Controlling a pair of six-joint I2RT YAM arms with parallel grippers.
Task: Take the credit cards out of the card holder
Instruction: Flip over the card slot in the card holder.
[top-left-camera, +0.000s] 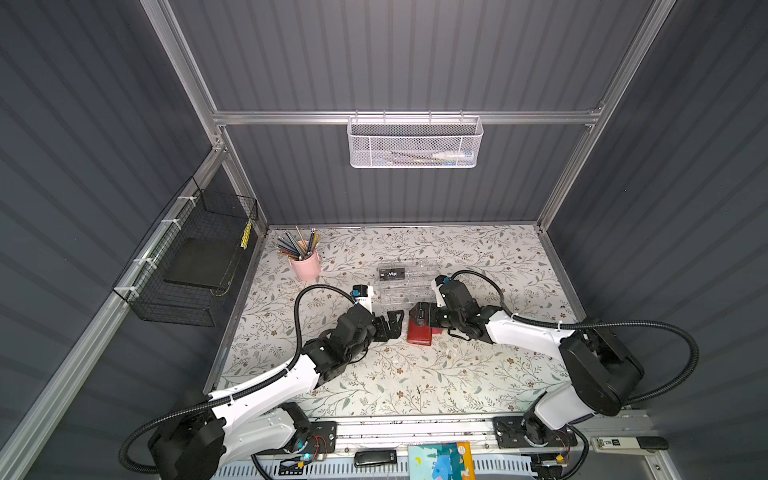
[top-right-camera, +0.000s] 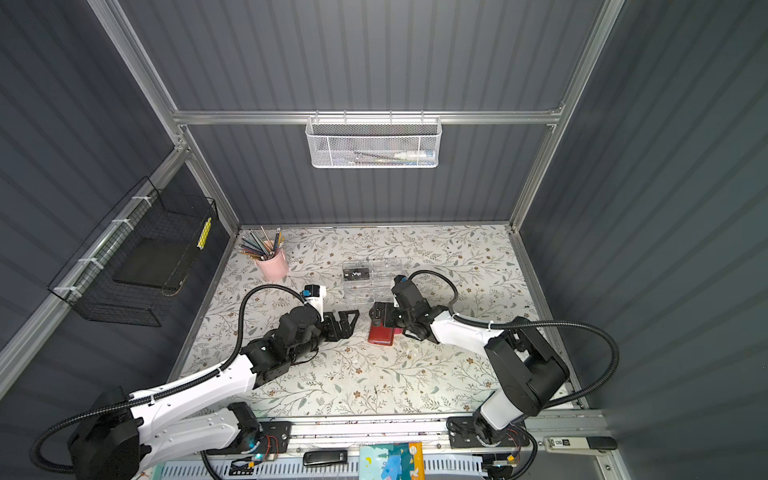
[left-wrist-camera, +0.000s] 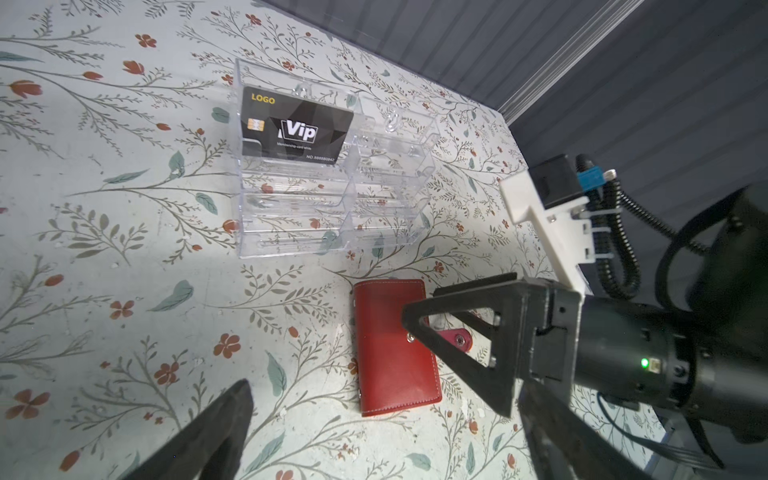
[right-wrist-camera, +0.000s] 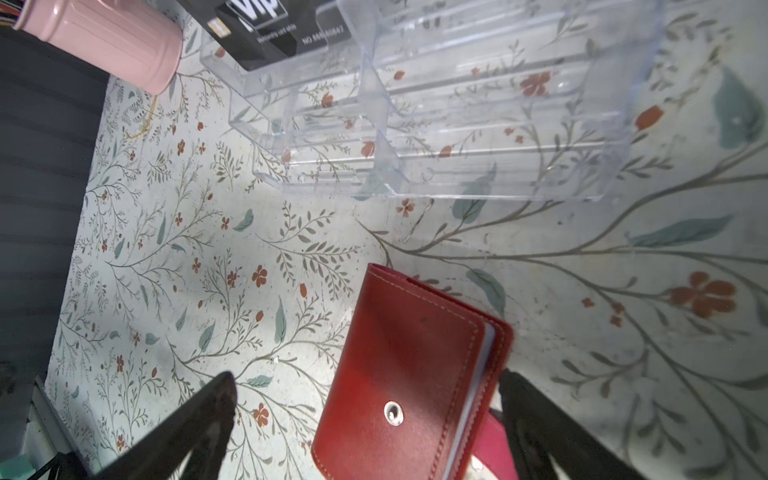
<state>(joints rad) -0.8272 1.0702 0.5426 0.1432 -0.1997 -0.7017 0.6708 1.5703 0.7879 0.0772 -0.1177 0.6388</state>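
The red card holder (top-left-camera: 419, 334) (top-right-camera: 381, 336) lies closed on the floral table. Its snap strap tab (left-wrist-camera: 455, 338) hangs loose at one side, and pale sleeve edges show along the open side (right-wrist-camera: 484, 353). My right gripper (right-wrist-camera: 368, 376) (top-left-camera: 419, 319) is open just above it. Its jaws straddle the holder (right-wrist-camera: 407, 332), one fingertip well clear of the cover. My left gripper (left-wrist-camera: 384, 399) (top-left-camera: 394, 322) is open and empty, just left of the holder (left-wrist-camera: 390, 353). One black "Vip" credit card (left-wrist-camera: 296, 126) (top-left-camera: 391, 274) stands in the clear acrylic box.
The clear acrylic compartment box (top-left-camera: 411, 286) (right-wrist-camera: 478, 124) sits just behind the holder. A pink cup of pencils (top-left-camera: 306, 262) stands at the back left. A black wire basket (top-left-camera: 195, 266) hangs on the left wall and a white mesh basket (top-left-camera: 415, 143) on the back rail.
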